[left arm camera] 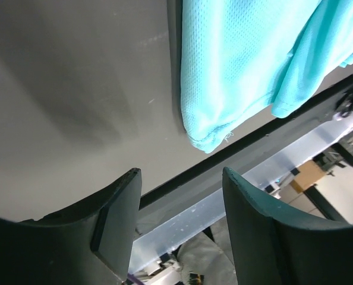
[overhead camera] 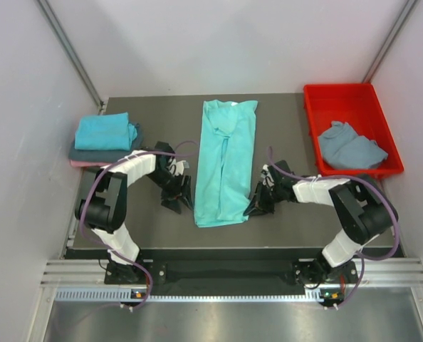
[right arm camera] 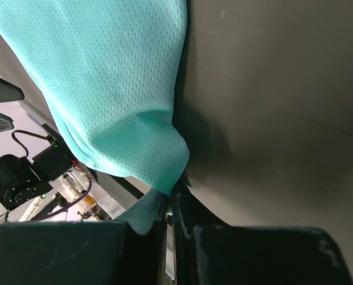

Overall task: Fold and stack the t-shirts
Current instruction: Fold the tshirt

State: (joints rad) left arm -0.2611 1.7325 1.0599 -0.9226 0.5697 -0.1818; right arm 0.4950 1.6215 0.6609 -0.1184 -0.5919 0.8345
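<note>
Dark tabletop [overhead camera: 290, 121] carries your turquoise t-shirt [overhead camera: 227, 160]. Your right gripper [overhead camera: 254, 209] pinches its 5 o'clock corner; your left gripper [overhead camera: 177, 204], spread, sits just beside its 7 o'clock corner.

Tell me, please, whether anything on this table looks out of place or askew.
The slate grey-blue cloth t-shirt lies crumpled in the red plastic tray at the far right, unlike the neatly folded stack of shirts at the far left. The long turquoise mesh t-shirt mid-table is only half folded, its collar end bunched.
</note>
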